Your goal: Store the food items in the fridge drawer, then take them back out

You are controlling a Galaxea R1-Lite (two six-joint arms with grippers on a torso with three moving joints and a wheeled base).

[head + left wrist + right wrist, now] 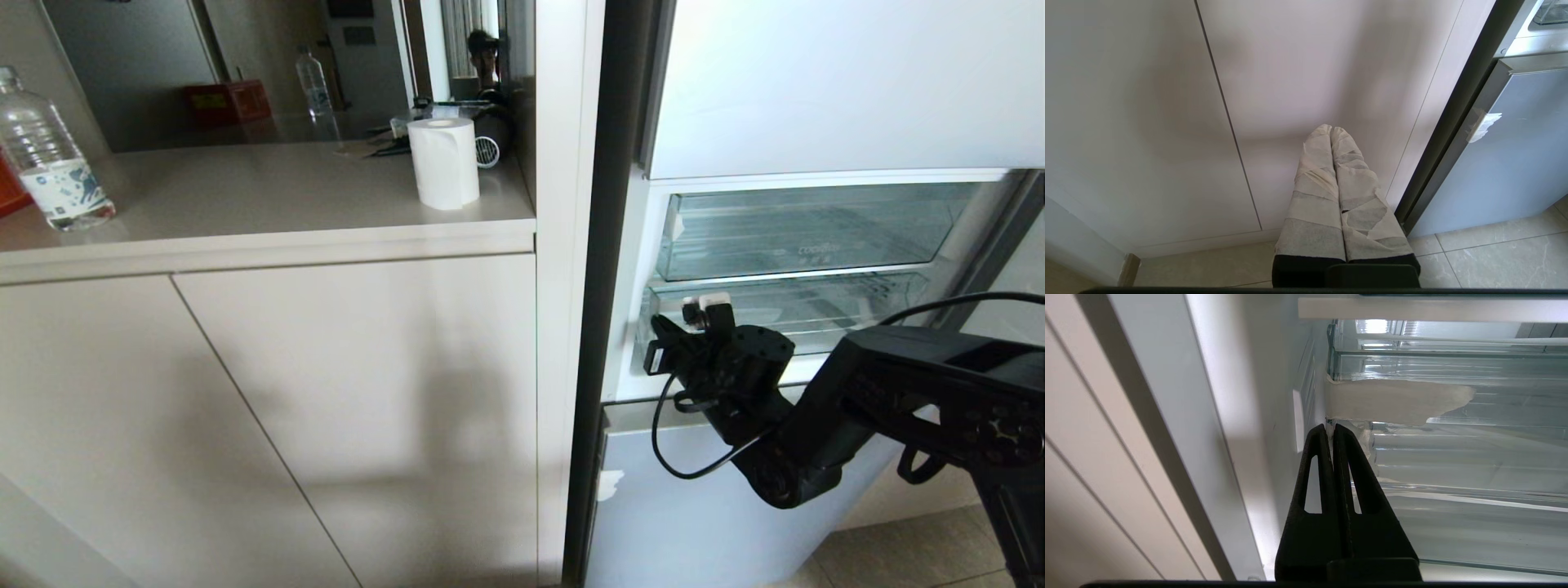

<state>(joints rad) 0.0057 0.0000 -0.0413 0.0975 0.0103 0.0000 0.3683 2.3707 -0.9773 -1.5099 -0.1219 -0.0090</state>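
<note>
R gripper (pixel 1330 426) jaws together at taped corner of fridge drawer (pixel 1453 457), beside fridge wall (pixel 1274 396); L gripper (pixel 1331 130) jaws together.

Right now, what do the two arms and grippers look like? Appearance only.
Right arm: matte black, blocky links, with a loose black cable looping under the wrist. Right gripper: two black tapered fingers, each with a long slot cut through it. Left gripper: black base, both fingers wrapped in pale, overlapping tape strips.

A beige countertop (pixel 245 204) carries a water bottle (pixel 49 155) and paper roll (pixel 443 162).
</note>
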